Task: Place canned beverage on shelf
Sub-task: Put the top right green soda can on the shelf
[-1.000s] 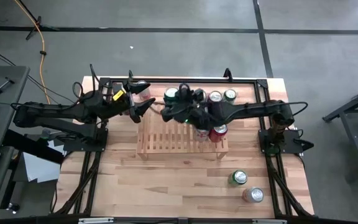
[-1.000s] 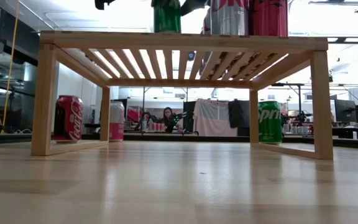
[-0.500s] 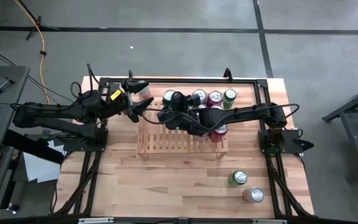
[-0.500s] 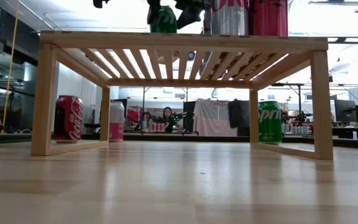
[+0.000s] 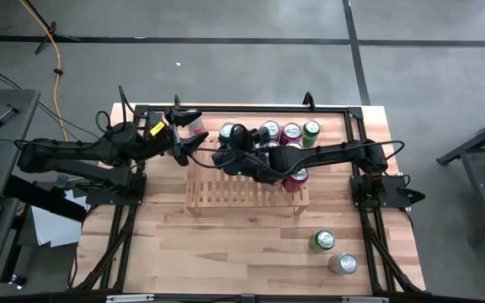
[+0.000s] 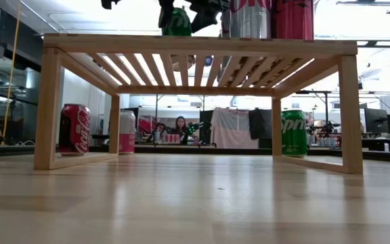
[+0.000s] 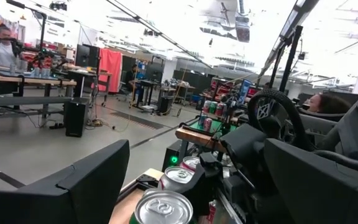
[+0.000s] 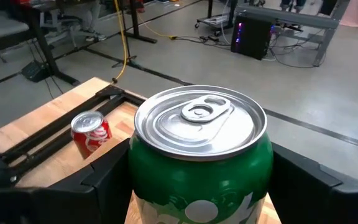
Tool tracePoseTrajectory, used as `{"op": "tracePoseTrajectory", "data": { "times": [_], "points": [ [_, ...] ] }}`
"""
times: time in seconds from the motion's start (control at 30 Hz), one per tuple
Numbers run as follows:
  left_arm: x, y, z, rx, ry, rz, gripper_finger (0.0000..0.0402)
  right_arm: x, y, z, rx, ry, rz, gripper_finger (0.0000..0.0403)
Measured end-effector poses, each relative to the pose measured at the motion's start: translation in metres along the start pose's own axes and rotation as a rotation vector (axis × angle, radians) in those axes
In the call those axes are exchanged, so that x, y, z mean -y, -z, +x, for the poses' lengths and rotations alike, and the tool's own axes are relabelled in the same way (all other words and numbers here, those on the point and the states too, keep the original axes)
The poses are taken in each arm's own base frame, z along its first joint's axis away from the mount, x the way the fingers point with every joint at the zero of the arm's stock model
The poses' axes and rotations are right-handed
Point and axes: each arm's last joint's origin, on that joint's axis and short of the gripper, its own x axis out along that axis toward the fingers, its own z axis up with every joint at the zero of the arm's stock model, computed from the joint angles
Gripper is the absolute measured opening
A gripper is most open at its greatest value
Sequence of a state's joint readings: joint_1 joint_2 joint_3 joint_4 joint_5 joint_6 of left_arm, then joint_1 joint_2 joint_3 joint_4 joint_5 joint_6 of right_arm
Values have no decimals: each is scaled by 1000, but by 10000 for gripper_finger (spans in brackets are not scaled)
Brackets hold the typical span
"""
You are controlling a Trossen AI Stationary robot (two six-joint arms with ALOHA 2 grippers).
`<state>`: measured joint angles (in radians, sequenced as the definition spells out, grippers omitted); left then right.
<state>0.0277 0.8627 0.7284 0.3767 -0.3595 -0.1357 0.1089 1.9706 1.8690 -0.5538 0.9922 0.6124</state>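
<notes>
Table [image 5: 226, 244] | right pincer [image 5: 226, 158] still holds green can [image 8: 199, 155] | lowered

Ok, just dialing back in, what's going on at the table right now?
The right gripper is shut on a green can and holds it over the wooden shelf, above the slats. Four cans, two silver and two pink, already stand on the shelf's top. The left gripper waits open by the shelf's far left corner, holding nothing. More cans stand behind the shelf, and two wait near the table's front right corner.
</notes>
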Motion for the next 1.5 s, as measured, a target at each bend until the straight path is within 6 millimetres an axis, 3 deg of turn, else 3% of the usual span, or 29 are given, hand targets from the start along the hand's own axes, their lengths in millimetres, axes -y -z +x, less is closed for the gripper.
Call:
{"op": "tracePoseTrajectory", "data": {
  "times": [0.13, 0.37, 0.6, 0.8, 0.93, 1.2, 1.5],
  "points": [
    [0, 0, 0, 0, 0, 0, 365, -3, -5, -3, -15, -42, -53, 283],
    [-1, -3, -5, -3, 18, 0, 365, -3, -42, -17, 20, -114, -151, 283],
    [-8, -14, -27, -37, 14, 0, 365, 16, -81, -34, -13, -137, -302, 283],
    [-7, -11, -32, -104, 114, -66, 365, 26, -98, -24, -112, -432, -341, 283],
    [-2, 1, -23, -184, 196, -70, 365, 25, -111, -18, -71, -653, -292, 283],
    [-2, 6, -21, -213, 182, -60, 365, 37, -134, -25, -11, -833, -214, 283],
    [6, 8, -8, -171, 300, -102, 365, 29, -136, -25, 34, -988, -148, 283]
  ]
}}
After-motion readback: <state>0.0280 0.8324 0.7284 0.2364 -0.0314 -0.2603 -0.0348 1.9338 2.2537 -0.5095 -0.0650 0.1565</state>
